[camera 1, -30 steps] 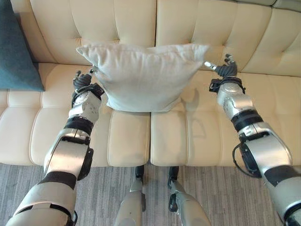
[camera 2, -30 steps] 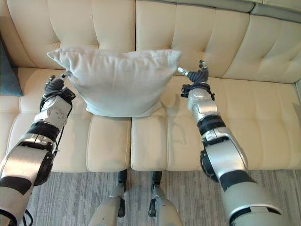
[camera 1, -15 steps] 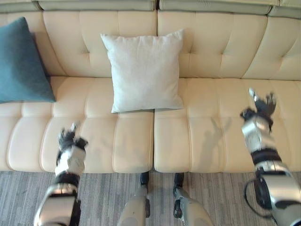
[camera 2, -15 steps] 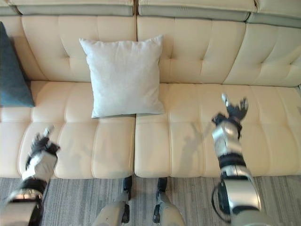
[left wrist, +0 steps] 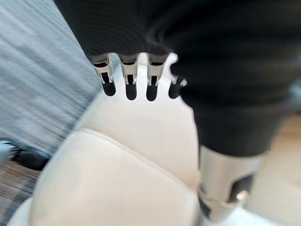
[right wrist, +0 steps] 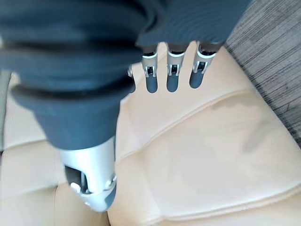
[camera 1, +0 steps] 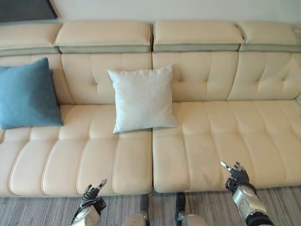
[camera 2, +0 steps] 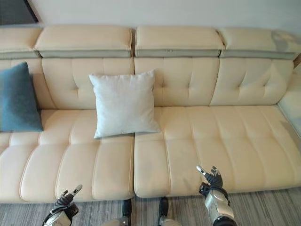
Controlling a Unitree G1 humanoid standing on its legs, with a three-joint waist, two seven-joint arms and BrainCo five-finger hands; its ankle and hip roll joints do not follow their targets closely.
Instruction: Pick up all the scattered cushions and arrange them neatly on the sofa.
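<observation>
— Where are the cushions?
— A square, matte white cushion (camera 1: pixel 143 98) leans on the tufted cream sofa (camera 1: pixel 211 136) backrest; a teal cushion (camera 1: pixel 27 92), seemingly woven, sits toward the sofa's left end.
— The hands?
— Left hand (camera 1: pixel 91 197) and right hand (camera 1: pixel 237 175) hover at the sofa's front edge, fingers straight, empty.

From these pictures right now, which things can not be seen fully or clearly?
- Teal cushion: its left part is cut off by the edge of both eye views.
- Sofa: both ends run past the edges.
- White cushion: its back is hidden against the backrest.
- Floor: a narrow strip; whether more cushions lie there is unknowable.
</observation>
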